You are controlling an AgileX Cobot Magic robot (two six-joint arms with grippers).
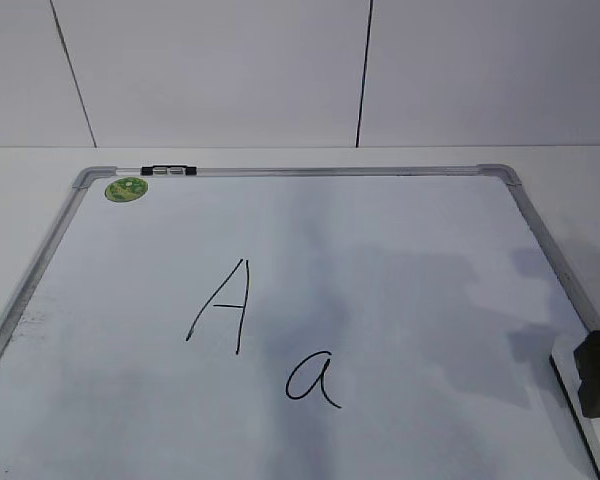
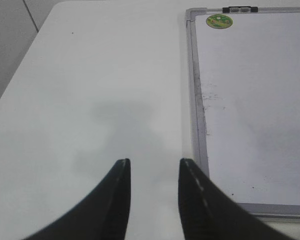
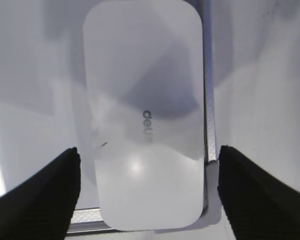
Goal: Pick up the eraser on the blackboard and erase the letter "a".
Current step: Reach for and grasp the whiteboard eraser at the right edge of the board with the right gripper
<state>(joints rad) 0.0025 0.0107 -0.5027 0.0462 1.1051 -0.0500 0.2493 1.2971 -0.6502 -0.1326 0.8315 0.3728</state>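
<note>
Right wrist view: the white rounded-rectangular plastic eraser lies at the blackboard's near right corner, seemingly overhanging the frame, long axis running away between the right gripper's wide-spread, empty jaws.

One blackboard — on it two letters, one eraser, one green magnet, one clip.

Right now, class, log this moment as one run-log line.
stage: pre-grasp | right gripper: open, straddling eraser | left gripper: idle, empty | letter "a": unerased
</note>
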